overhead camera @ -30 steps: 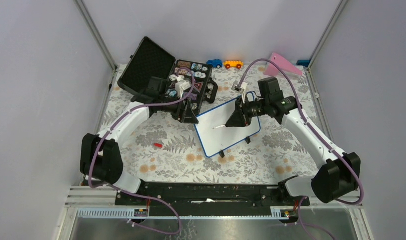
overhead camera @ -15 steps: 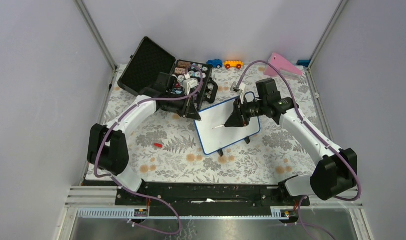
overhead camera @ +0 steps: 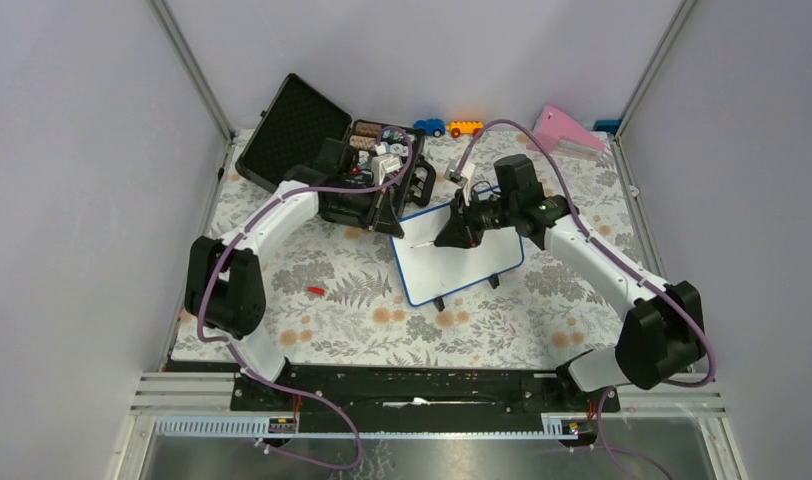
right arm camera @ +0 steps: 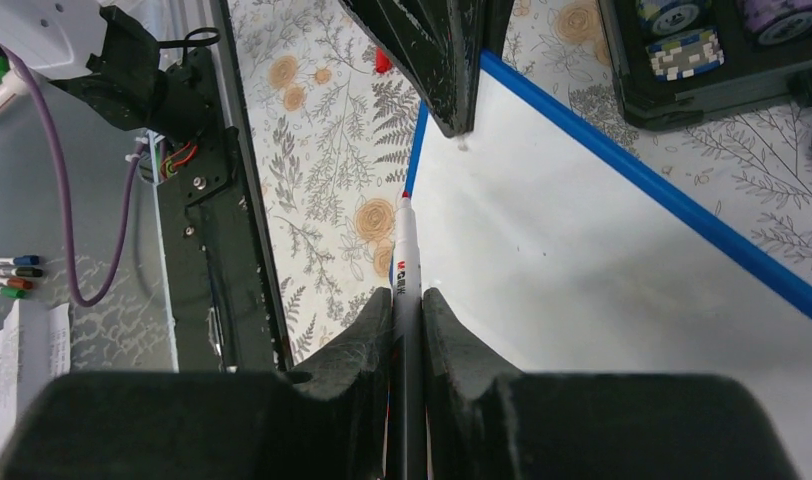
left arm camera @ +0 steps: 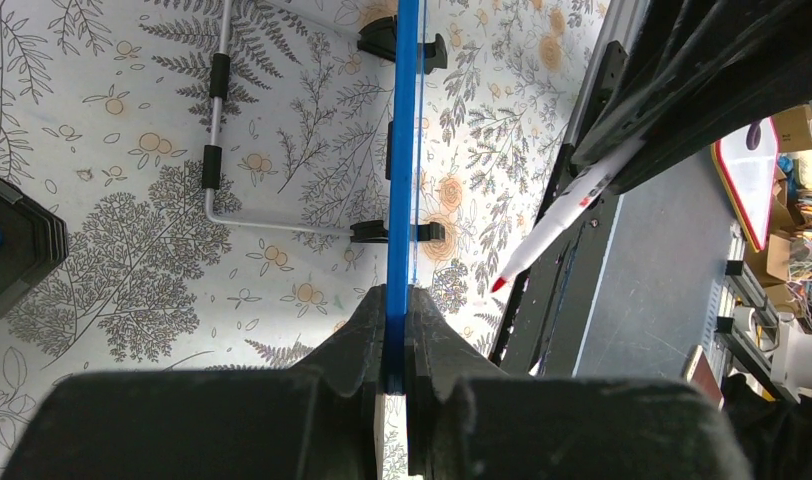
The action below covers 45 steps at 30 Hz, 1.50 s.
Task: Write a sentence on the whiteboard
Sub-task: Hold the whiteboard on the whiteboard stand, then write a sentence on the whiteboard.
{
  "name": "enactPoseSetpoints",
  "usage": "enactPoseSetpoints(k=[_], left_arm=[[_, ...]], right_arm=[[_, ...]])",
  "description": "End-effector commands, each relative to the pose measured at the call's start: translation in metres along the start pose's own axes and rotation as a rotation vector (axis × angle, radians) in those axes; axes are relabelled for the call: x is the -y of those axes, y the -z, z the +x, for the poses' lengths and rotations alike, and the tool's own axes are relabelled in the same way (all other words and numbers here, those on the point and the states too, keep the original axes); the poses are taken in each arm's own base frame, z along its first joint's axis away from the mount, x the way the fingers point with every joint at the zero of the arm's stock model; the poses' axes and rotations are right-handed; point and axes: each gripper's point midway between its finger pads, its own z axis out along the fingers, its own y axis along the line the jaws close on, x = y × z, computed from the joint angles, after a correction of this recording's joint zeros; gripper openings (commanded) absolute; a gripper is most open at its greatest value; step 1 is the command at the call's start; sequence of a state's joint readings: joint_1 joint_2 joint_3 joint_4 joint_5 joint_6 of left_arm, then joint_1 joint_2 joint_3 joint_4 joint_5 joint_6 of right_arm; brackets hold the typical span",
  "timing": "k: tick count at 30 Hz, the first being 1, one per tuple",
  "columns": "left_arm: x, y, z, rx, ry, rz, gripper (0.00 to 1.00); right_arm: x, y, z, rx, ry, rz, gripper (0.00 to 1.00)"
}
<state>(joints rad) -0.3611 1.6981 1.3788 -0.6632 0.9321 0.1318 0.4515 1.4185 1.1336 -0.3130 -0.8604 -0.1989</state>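
The whiteboard point(overhead camera: 472, 262) lies mid-table between the arms, its long side running slanted from left to right, with no letters on it. The left gripper point(left arm camera: 397, 300) is closed on its blue frame point(left arm camera: 407, 150) at the far left corner. The right gripper point(right arm camera: 407, 300) is closed on a red marker point(right arm camera: 406, 250), whose tip hangs near that corner, apart from the face

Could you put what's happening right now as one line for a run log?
left fingers: shut on whiteboard edge | right fingers: shut on marker, red tip near whiteboard edge | whiteboard: no writing visible
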Motion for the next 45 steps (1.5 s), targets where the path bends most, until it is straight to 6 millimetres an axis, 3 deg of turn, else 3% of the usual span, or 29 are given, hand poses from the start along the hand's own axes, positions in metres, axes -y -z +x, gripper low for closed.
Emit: enactPoseSetpoints(k=[1,24,45], left_arm=[[-0.003,0.000,-0.007,0.000,-0.054,-0.013,0.00],[0.000,0.001,-0.009,0.005,-0.054,-0.012,0.00],[-0.001,0.001,-0.008,0.004,-0.053,-0.016,0.00]], right_arm=[[0.009,-0.011,-0.027,0.053,0.084,0.036,0.00],[0.028,-0.020,-0.032,0.036,0.108,0.068,0.00],[0.026,-0.022,0.021,-0.068,0.058,0.045,0.00]])
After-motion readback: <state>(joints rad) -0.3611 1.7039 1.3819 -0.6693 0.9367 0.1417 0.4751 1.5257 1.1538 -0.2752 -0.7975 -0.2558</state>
